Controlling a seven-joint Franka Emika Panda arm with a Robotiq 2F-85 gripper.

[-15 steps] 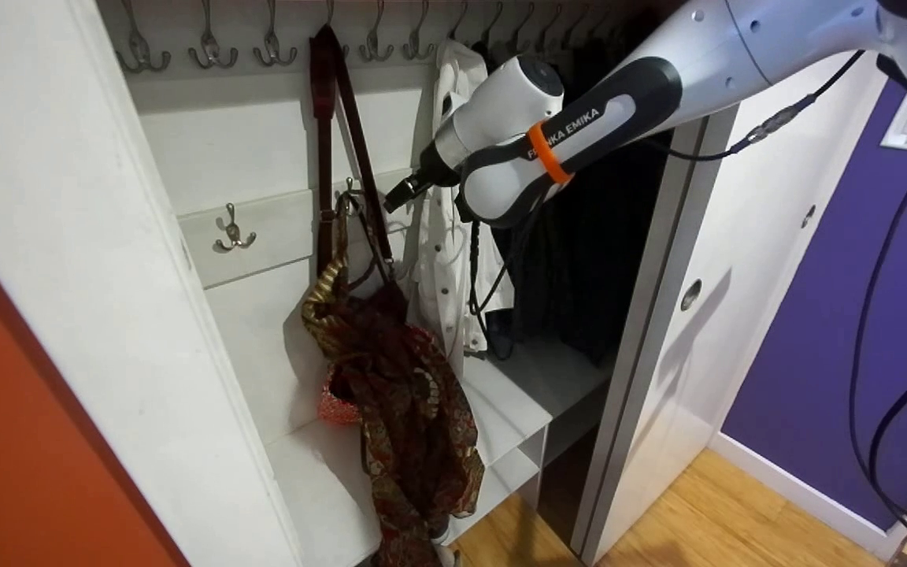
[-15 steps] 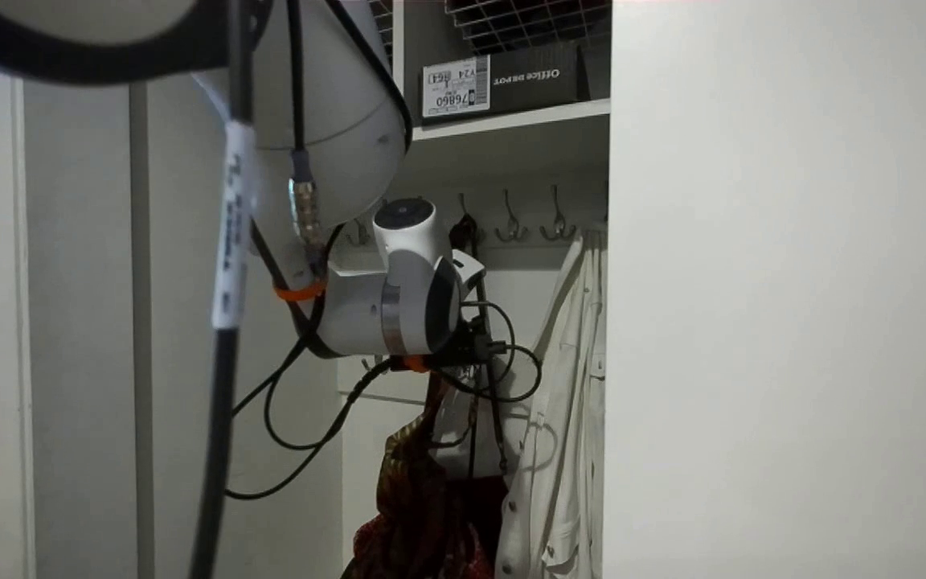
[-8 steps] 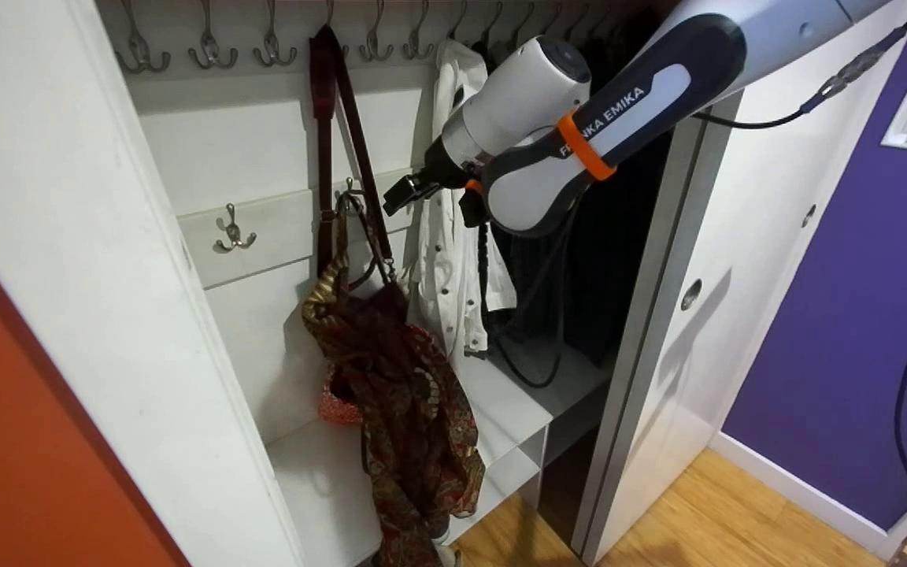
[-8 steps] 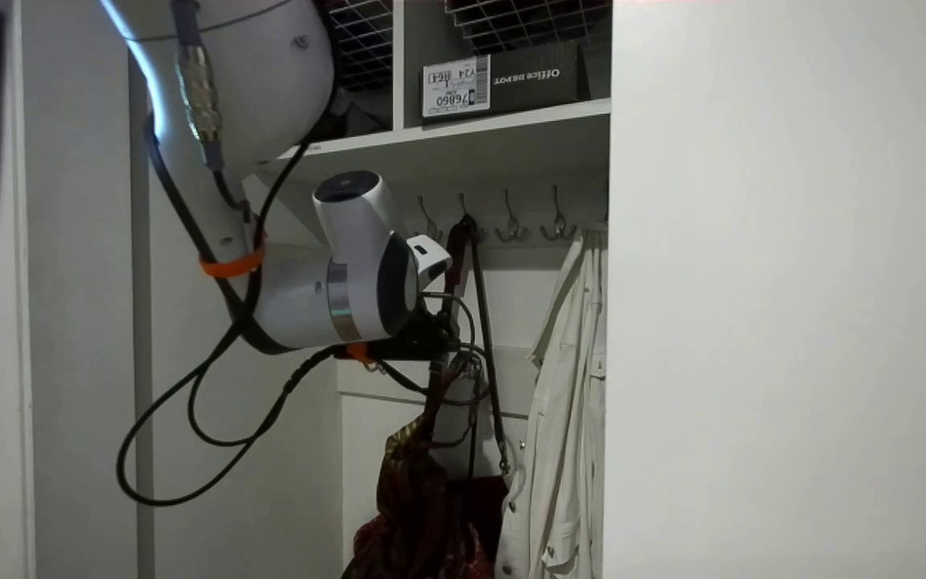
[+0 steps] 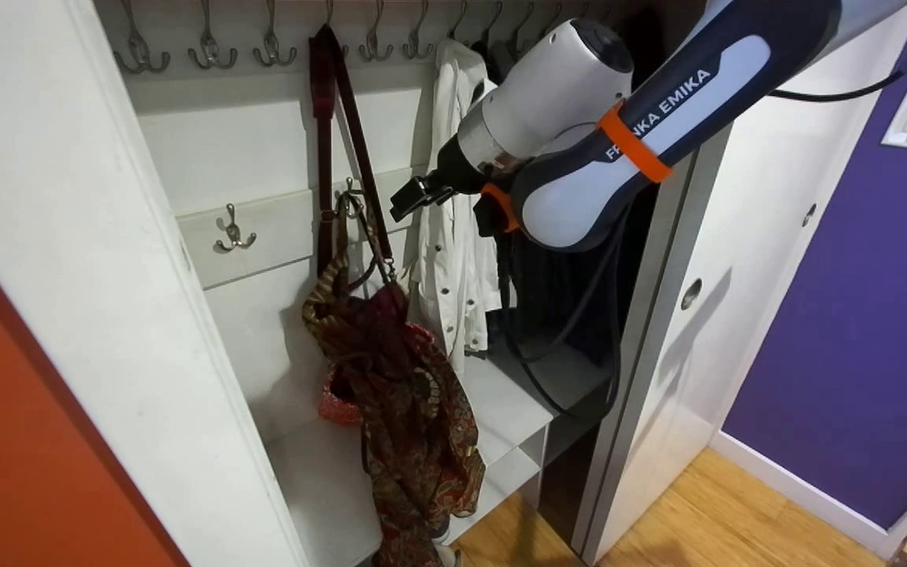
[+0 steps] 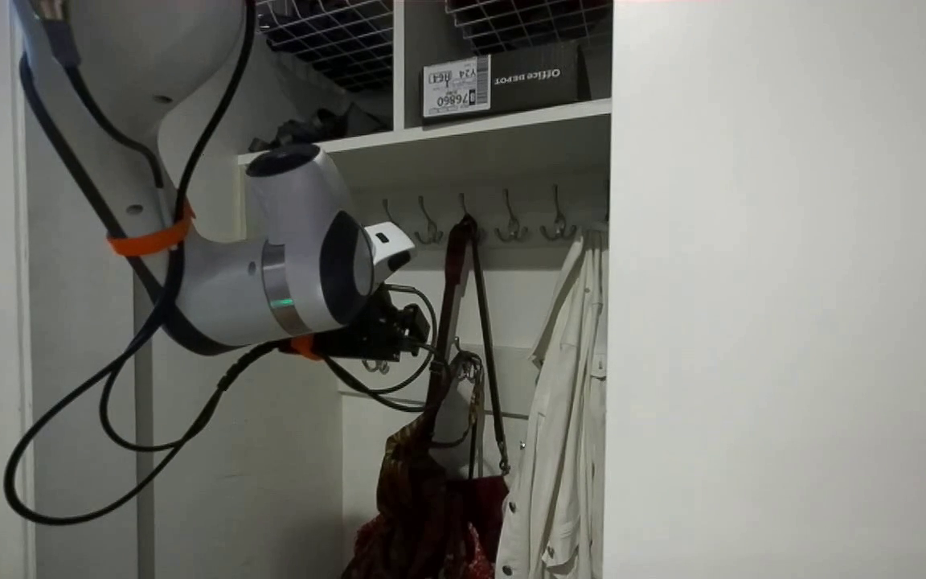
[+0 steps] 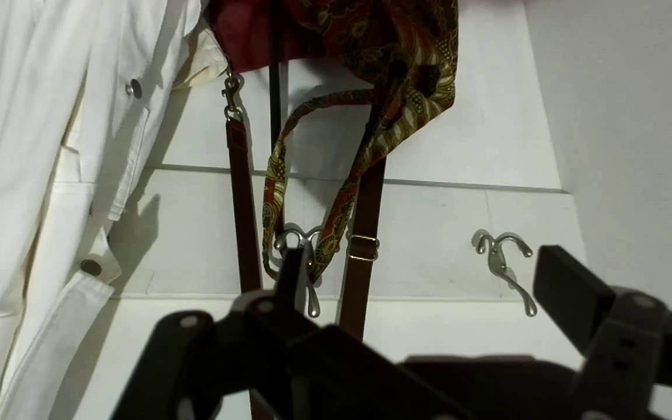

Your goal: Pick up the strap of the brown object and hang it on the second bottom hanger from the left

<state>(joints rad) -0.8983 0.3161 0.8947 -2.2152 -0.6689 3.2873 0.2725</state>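
Observation:
The brown object, a slouchy bag in mottled brown and tan [image 5: 414,425], hangs inside the closet; its upper part shows in the wrist view [image 7: 412,87]. Its strap [image 7: 273,192] is a thin patterned loop around the second bottom hanger from the left [image 7: 307,251], also visible in an exterior view [image 5: 349,189]. A thin dark strap also reaches this hanger. My gripper [image 7: 429,286] is open and empty. In the exterior views it [image 5: 412,200] [image 6: 419,331] is apart from the strap, in front of the hanger board.
A long reddish-brown strap [image 7: 365,233] hangs from an upper hook beside the loop. A white garment [image 5: 449,236] hangs close to the gripper. The leftmost bottom hanger [image 5: 233,230] holds nothing. A white bench [image 5: 501,402] is below. A sliding door [image 5: 674,315] stands beside the arm.
My arm and gripper have drawn back from the hanger, rightward in an exterior view and leftward in another. The strap has stayed around the hanger and the bag still hangs.

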